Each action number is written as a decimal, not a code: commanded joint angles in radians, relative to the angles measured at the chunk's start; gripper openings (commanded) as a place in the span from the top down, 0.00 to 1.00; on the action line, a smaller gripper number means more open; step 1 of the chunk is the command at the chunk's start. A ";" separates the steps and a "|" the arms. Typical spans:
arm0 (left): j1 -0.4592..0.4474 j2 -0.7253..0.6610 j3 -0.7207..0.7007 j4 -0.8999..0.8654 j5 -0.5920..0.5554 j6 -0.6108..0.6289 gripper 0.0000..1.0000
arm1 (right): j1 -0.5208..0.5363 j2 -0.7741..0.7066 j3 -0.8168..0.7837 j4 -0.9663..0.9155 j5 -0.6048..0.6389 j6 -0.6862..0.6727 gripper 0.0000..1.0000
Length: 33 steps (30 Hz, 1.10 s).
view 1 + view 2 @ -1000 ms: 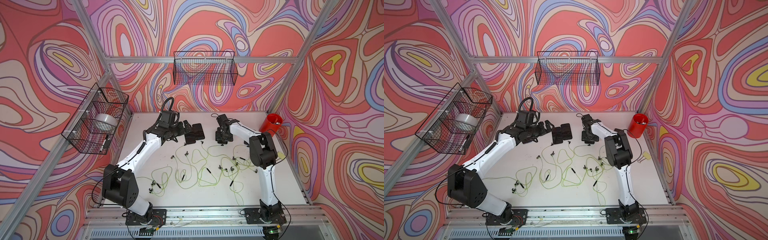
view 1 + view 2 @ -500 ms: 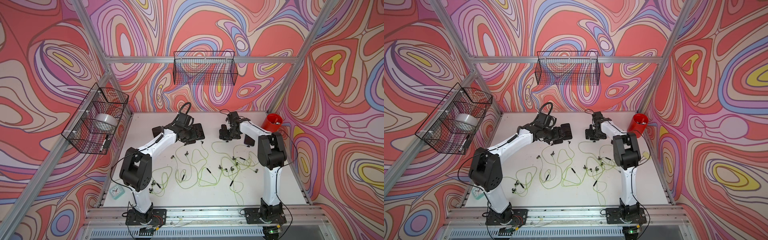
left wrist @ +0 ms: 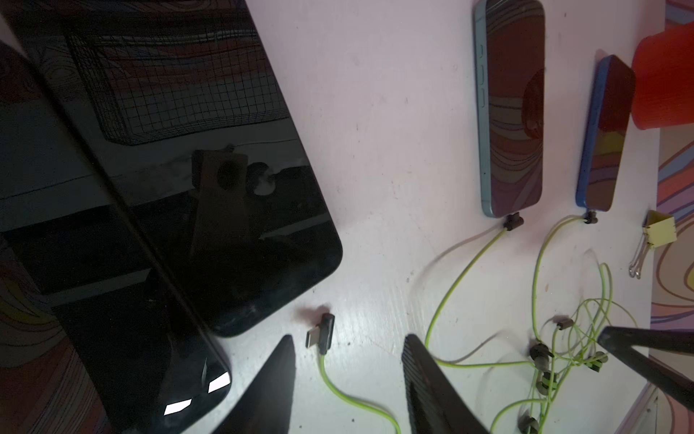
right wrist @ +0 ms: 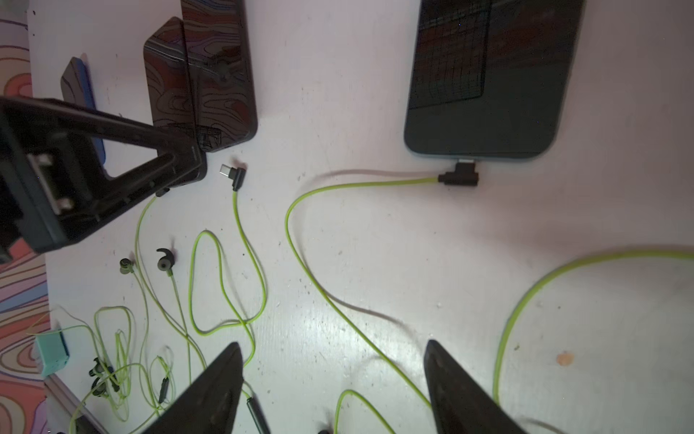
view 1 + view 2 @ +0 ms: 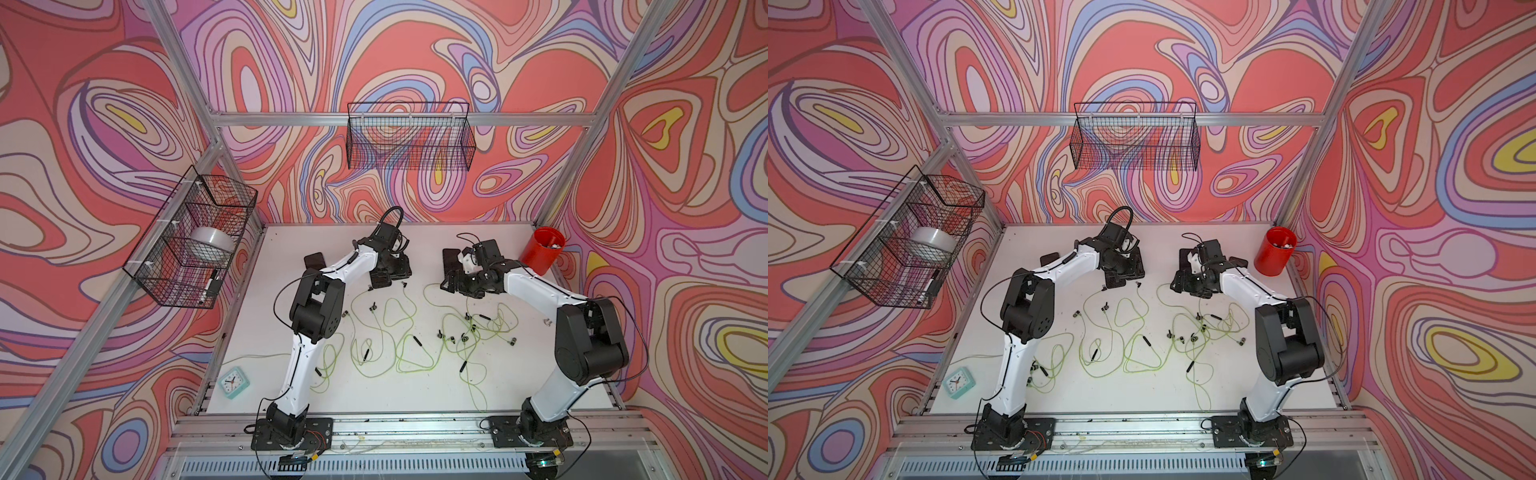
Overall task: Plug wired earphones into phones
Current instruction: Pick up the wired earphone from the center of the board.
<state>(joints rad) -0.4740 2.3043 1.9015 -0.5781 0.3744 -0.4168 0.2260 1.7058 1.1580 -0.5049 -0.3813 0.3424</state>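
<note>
In the left wrist view my left gripper (image 3: pixel 347 340) is open just above the table. A loose dark plug (image 3: pixel 321 334) on a yellow-green earphone cable (image 3: pixel 349 394) lies close to one fingertip (image 3: pixel 283 349), not gripped. Two black phones (image 3: pixel 210 180) overlap beside it. Two further phones (image 3: pixel 514 109) have plugs in their ends. My right gripper (image 4: pixel 333 345) is open over the earphones' cables (image 4: pixel 319 285), holding nothing. Ahead of it a phone (image 4: pixel 488 75) has a plug (image 4: pixel 460 176) in it. In both top views the grippers (image 5: pixel 388 274) (image 5: pixel 1177 284) sit at the table's back.
A red cup (image 5: pixel 544 249) stands at the back right corner. A teal clock (image 5: pixel 235 382) sits at the front left edge. Wire baskets (image 5: pixel 409 141) hang on the walls. A yellow binder clip (image 3: pixel 657 236) lies near the right edge. Tangled earphones (image 5: pixel 399 340) cover mid-table.
The left arm's elbow swung in toward the centre, and its gripper moved right over the overlapping phones while its jaws narrowed. The right arm's elbow swung out right; its gripper stayed by its phone.
</note>
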 commanded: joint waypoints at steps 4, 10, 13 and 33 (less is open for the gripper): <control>0.012 0.044 0.021 -0.064 0.006 0.032 0.62 | 0.004 -0.051 -0.032 0.078 -0.104 0.033 0.31; 0.014 0.049 -0.003 -0.035 0.031 0.011 0.76 | 0.004 -0.048 -0.029 0.095 -0.139 0.031 0.36; 0.017 0.050 -0.017 -0.023 0.045 0.005 0.80 | 0.004 -0.044 -0.030 0.100 -0.142 0.033 0.39; 0.028 0.026 -0.108 0.085 0.089 -0.045 0.91 | 0.004 -0.034 -0.043 0.109 -0.162 0.042 0.40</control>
<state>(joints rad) -0.4500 2.3371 1.8252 -0.5102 0.4660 -0.4492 0.2260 1.6794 1.1313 -0.4133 -0.5236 0.3794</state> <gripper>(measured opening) 0.101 0.604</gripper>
